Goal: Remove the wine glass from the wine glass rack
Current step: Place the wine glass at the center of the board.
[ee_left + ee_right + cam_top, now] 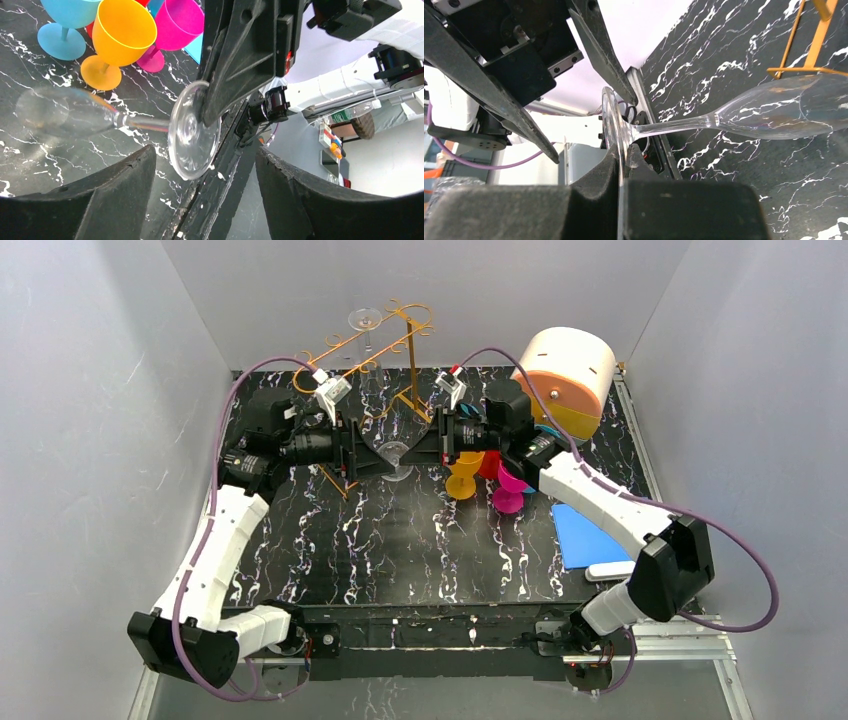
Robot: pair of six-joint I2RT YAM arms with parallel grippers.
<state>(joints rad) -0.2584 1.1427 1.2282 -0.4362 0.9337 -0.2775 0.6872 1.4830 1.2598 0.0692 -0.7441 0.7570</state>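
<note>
**Glass hangs crosswise to both tools, foot held by the right**

Your right tool [622, 165] is clamped on the foot rim of the wine glass [704, 120], which hangs upside down above the middle of the table [420, 550], clear of the wine glass rack [400, 340]. Its stem runs up and down, with the bowl toward the table. Your left tool [202, 155] faces it from the left with fingers spread wide, just short of the glass.
</note>
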